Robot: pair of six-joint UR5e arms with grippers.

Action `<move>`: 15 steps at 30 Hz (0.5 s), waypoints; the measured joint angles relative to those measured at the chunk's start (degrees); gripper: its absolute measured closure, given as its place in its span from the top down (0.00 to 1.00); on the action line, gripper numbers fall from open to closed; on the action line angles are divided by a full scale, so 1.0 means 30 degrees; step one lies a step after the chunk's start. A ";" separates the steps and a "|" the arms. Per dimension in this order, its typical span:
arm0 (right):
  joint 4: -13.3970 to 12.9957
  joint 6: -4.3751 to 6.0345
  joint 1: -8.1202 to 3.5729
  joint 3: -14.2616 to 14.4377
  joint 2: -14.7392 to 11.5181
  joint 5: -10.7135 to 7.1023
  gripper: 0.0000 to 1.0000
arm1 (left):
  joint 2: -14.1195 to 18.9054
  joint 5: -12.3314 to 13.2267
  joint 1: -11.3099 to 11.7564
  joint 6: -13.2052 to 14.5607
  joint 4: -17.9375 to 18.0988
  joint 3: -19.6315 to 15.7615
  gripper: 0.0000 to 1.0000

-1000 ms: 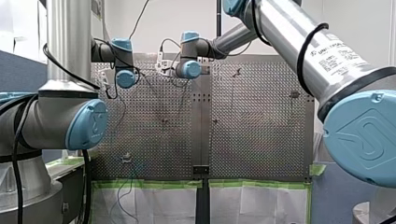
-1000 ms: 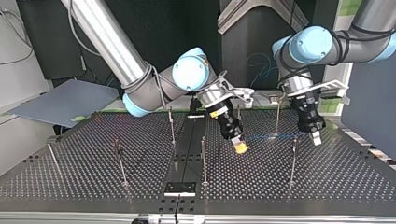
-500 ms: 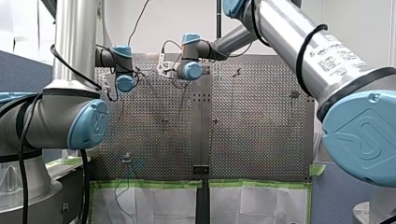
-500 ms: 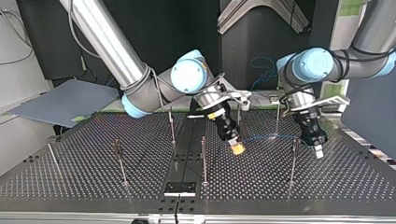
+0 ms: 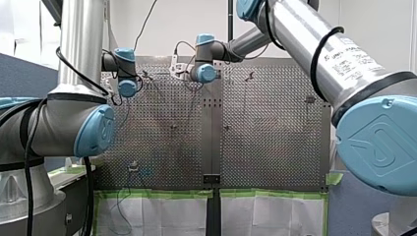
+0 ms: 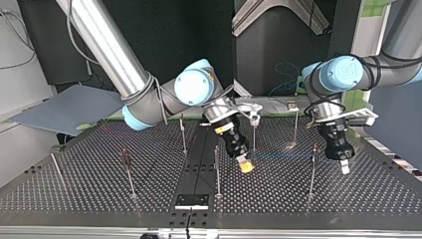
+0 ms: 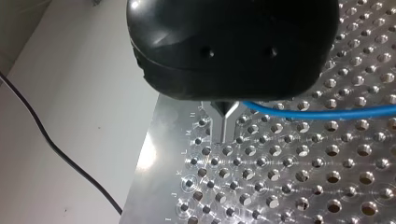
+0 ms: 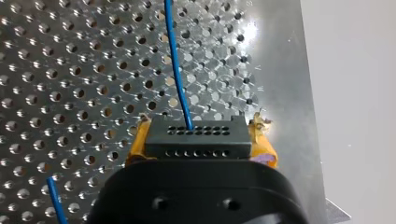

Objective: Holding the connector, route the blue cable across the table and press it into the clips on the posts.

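Observation:
In the right wrist view my right gripper [image 8: 198, 133] is shut with yellow pads [image 8: 137, 142] on a black connector [image 8: 205, 143]. The blue cable [image 8: 177, 70] leaves the connector and runs ahead over the perforated table. In the top view my right gripper [image 6: 244, 166] hangs well above the table near the middle. From it the blue cable [image 6: 278, 155] stretches level toward my left gripper [image 6: 345, 167] at the view's right. In the left wrist view my left gripper [image 7: 222, 136] has its metal fingers together, with the blue cable [image 7: 322, 112] running sideways from them.
Several thin posts stand on the table: one [image 6: 254, 137] right behind my right gripper, one [image 6: 312, 172] beside my left gripper, others [image 6: 217, 169] [image 6: 128, 172] toward the top view's left. A black plate [image 6: 191, 201] sits at the near edge. Slack blue cable [image 5: 123, 206] hangs off the table.
In the top view both grippers have come nearer the camera and lower. My right gripper drifted toward that view's left, my left toward its right, drawing the cable between them longer.

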 joint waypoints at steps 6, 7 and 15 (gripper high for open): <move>0.0015 0.0001 -0.0115 -0.0089 -0.0002 -0.0002 0.00 | -0.0040 0.0161 0.0061 -0.0106 0.0036 0.0038 0.00; 0.0016 0.0001 -0.0120 -0.0090 -0.0001 -0.0002 0.00 | -0.0099 0.0221 0.0082 -0.0133 0.0053 0.0089 0.00; 0.0040 0.0001 -0.0177 -0.0097 0.0006 -0.0003 0.00 | -0.1183 0.0775 0.0257 -0.0311 0.0203 0.0289 0.00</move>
